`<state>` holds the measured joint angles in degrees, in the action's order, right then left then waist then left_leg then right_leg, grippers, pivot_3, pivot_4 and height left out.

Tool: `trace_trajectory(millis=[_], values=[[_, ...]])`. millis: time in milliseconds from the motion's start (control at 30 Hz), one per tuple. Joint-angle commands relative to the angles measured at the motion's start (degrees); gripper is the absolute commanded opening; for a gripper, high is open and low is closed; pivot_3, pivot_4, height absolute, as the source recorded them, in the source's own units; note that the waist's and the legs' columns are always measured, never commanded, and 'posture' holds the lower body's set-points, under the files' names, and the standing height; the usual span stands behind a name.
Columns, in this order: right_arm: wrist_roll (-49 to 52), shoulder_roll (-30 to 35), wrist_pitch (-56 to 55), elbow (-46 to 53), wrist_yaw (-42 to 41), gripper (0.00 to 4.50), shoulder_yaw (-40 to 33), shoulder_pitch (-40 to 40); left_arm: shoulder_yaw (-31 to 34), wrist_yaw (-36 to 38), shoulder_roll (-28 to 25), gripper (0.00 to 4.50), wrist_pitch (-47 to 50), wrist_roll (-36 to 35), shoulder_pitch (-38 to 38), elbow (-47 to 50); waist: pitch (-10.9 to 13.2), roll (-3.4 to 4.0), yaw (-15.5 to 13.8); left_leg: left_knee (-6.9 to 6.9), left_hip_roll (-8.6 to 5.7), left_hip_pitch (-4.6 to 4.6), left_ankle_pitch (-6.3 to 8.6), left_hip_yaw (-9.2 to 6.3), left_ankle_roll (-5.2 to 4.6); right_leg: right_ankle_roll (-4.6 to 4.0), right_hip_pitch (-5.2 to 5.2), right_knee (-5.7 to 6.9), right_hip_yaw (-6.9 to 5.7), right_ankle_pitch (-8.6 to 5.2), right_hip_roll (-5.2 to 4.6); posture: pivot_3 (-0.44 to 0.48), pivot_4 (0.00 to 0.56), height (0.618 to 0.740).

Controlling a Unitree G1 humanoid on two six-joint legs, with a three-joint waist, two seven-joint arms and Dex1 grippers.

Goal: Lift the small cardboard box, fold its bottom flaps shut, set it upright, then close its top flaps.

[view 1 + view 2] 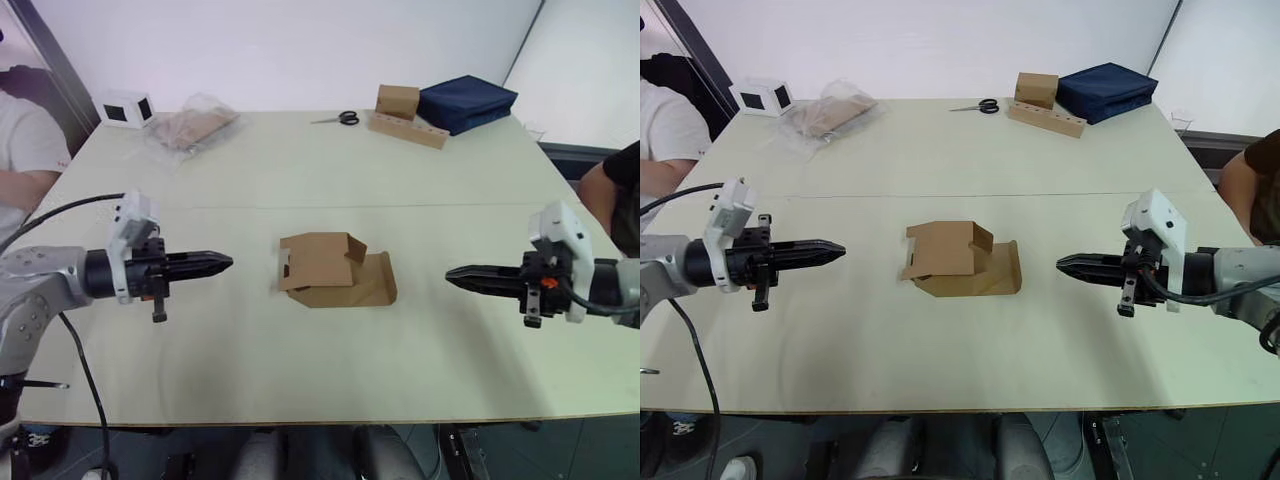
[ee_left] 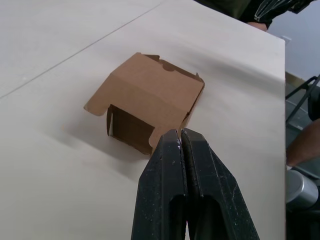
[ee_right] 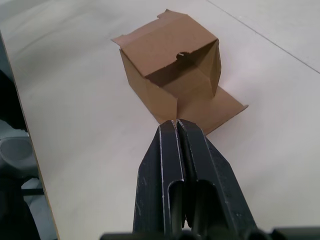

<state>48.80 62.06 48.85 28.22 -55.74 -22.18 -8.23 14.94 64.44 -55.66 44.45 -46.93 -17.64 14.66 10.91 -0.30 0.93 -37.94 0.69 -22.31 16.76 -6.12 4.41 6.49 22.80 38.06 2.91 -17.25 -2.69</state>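
The small cardboard box (image 1: 322,263) lies on its side at the centre of the frame, on the pale bench (image 1: 300,175), with one flap (image 1: 372,285) spread flat on the bench toward the right. A short flap (image 1: 287,272) with a notch sticks out from its left edge.

The left end effector (image 1: 222,264) sits at mid-left of the frame, level with the box, its black fingers pressed together with nothing between them — the tip points straight at the box's left side, near it but apart. The right end effector (image 1: 455,276) sits at mid-right, likewise closed and empty, pointing at the box's right side across a gap of bare bench. The box lies between the two tips, about midway. In the left wrist view the box's open end faces that end effector; in the right wrist view the flat flap reaches toward the closed fingertips without touching them.

Along the upper edge of the bench stand a white box with dark windows (image 1: 127,108) at upper left, a clear plastic bag (image 1: 192,126) beside it, scissors (image 1: 340,118) at upper centre, a brown cube on a holed cardboard strip (image 1: 405,115), and a dark blue pouch (image 1: 466,102) at upper right. A person's arm (image 1: 25,185) shows at the left edge.
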Motion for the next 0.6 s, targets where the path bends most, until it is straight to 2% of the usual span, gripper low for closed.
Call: trace_trajectory(millis=[33, 233, 367, 433, 467, 600], values=[[0.9, -0.6, -0.8, 2.1, 0.9, 0.0, -0.8, -1.1, 0.8, -0.6, -0.5, 0.08, 1.3, -1.1, -0.4, 1.3, 0.0, 0.0, 0.0, 0.0, 0.0, 0.0, 0.0, 0.0, 0.0, 0.0, 0.01, 0.0, 0.0, 0.0, 0.0, 0.0, 0.15, 0.74], [0.2, -1.0, -1.6, 2.6, 1.2, 0.0, -0.4, -0.6, -0.3, -3.1, 0.8, 0.08, 5.0, -2.3, -2.8, -0.3, 0.0, 0.0, -0.1, 0.0, 0.0, 0.0, 0.0, -0.01, 0.0, 0.0, 0.01, 0.0, 0.0, 0.0, 0.01, 0.0, 0.15, 0.74], [1.2, -1.0, -1.2, 3.2, 1.8, 0.0, -0.7, -1.4, -0.9, -6.4, 4.0, 0.08, 11.6, -6.2, -7.3, -3.8, 0.0, 0.0, -0.1, -0.01, 0.0, 0.0, 0.0, -0.01, 0.0, 0.0, 0.0, 0.01, -0.01, 0.0, 0.0, 0.0, 0.15, 0.74], [0.6, -1.4, -1.7, 3.5, 2.2, 0.0, 0.2, -1.3, -2.6, -7.4, 6.3, 0.55, 15.8, -7.4, -9.4, -7.2, 0.0, -0.01, -0.1, -0.02, 0.0, 0.0, 0.0, -0.02, 0.0, 0.0, -0.01, 0.02, -0.01, 0.0, 0.01, 0.0, 0.15, 0.74], [0.4, -1.6, -1.8, 3.9, 2.4, 0.0, 0.5, -1.0, -3.3, -8.0, 7.4, 0.63, 18.0, -8.1, -10.1, -8.9, 0.0, 0.01, -0.1, -0.03, -0.01, 0.0, 0.0, -0.02, 0.0, 0.0, -0.01, 0.02, -0.01, 0.0, 0.01, 0.0, 0.15, 0.74], [1.1, -2.3, -1.3, 5.5, 4.2, 0.0, 0.5, -1.0, -4.1, -10.9, 13.5, 2.4, 28.3, -10.9, -15.6, -19.9, 0.0, -0.02, 0.1, -0.04, -0.02, -0.03, 0.0, -0.03, 0.0, 0.0, 0.03, 0.04, -0.01, 0.0, 0.02, 0.0, 0.15, 0.74]])
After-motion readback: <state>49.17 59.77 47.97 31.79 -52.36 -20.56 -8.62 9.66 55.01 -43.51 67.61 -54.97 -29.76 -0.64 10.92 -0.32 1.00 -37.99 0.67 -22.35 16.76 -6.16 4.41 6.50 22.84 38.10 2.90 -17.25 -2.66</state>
